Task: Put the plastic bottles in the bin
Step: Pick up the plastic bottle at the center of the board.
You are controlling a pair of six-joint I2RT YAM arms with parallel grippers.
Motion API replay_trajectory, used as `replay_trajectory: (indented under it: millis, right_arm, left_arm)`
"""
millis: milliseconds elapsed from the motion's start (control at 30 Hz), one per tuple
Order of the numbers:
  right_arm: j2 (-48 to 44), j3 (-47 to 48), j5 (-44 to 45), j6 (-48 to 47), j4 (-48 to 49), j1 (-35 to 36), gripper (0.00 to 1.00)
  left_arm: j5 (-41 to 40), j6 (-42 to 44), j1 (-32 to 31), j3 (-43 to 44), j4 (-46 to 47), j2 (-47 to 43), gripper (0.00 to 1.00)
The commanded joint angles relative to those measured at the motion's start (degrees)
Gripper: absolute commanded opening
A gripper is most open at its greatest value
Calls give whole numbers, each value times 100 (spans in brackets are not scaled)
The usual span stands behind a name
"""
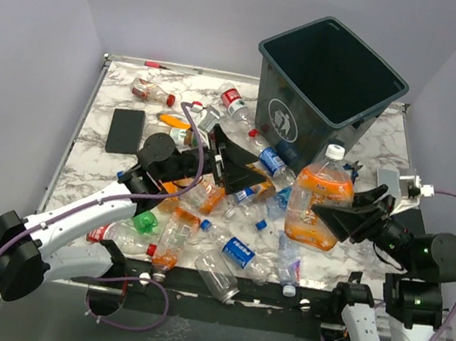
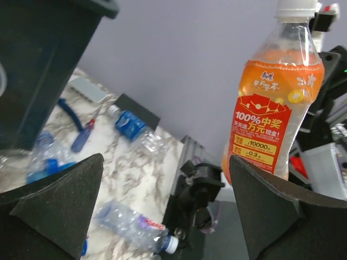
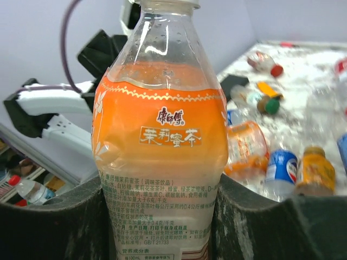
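Right claw [image 3: 162,225] clasps orange bottle [image 3: 161,124], near bin [image 1: 270,90]

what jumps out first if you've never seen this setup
A big orange-labelled bottle is held upright in the right pincer, right of centre. Beyond it stands a dark bin, and a jumble of small bottles litters the marble table around the open left pincer.

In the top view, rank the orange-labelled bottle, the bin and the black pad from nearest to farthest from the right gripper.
1. The orange-labelled bottle, held in the right gripper.
2. The bin, just beyond, toward the far edge.
3. The black pad, across the table, left side.
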Motion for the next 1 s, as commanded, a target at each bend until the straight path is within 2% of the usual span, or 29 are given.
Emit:
replay_trajectory:
  millis: [0,100,233,433,567,633,733,900,967]
  right_arm:
    - [397,-158,-460,1224,2554,27,45]
    - [766,-275,-389,1855,3777,55,44]
    - [1398,-57,-320,2071,4491,171,43]
    - [2207,918,89,1199,3691,871,43]
    - [2797,1603,641,170,2730,1947,43]
    - [3016,1820,902,-138,2493,2358,43]
    - [3225,1889,963,-188,2539,2486,43]
    - [3297,1630,1102,-114,2866,2540,43]
    - [3283,1465,1135,-6,3137,2544,43]
  left_arm:
    - [726,-949,-118,332,1184,165,99]
    - [783,-959,-346,491,1406,256,99]
    - [845,-683,-609,811,1422,427,99]
    - [583,-238,-631,960,1433,447,99]
    - [419,104,-631,1104,1302,420,99]
    - [262,410,-623,1298,854,422,99]
    - [-185,830,-625,1461,201,322,99]
    - [-195,892,-622,1383,150,179,99]
    - [-80,863,-623,1358,150,203,94]
